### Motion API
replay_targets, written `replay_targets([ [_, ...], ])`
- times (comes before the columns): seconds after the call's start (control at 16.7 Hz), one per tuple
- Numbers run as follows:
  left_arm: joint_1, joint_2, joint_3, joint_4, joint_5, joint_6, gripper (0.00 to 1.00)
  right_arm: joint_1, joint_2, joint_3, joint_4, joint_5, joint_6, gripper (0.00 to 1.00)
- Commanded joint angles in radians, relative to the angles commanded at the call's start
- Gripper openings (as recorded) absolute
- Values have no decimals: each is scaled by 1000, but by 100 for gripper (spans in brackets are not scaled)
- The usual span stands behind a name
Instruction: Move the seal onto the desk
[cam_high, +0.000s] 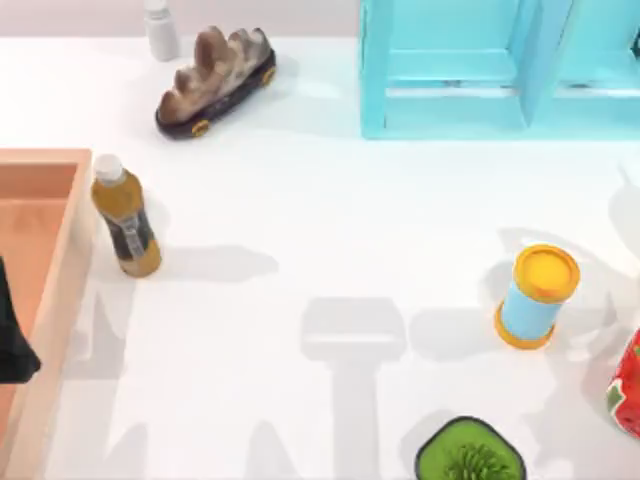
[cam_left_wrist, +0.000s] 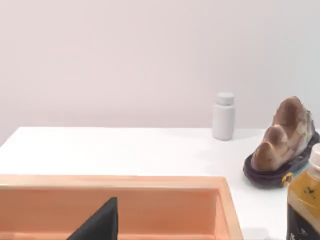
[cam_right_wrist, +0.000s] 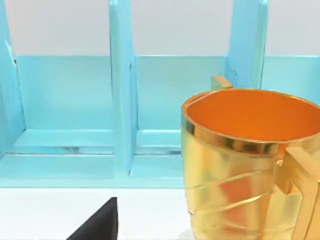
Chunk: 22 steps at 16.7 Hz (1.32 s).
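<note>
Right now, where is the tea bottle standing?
In the top view, the tea bottle stands on the table's left side, beside the orange tray, nearer than the rock ornament.

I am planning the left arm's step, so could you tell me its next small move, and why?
Probably dip the left gripper toward the orange tray's floor: it hangs over the tray at the desk's left edge, and its wrist view looks across the far wall, not down inside. The right gripper is parked facing the blue shelf.

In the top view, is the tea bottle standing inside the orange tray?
No: the tea bottle stands upright on the white desk, just outside the right wall of the orange tray.
</note>
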Motion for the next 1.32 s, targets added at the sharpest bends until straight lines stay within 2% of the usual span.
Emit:
replay_targets([
  [0.24, 8, 33, 33, -33, 1, 11, 100, 0, 0, 0, 0, 0, 0, 100],
  [0.48, 52, 225, 219, -215, 4, 65, 100, 0, 0, 0, 0, 0, 0, 100],
  [1.08, 239, 1178, 983, -952, -1, 258, 100, 0, 0, 0, 0, 0, 0, 100],
  [1.32, 299, 1470, 1220, -1182, -3, 317, 100, 0, 0, 0, 0, 0, 0, 100],
])
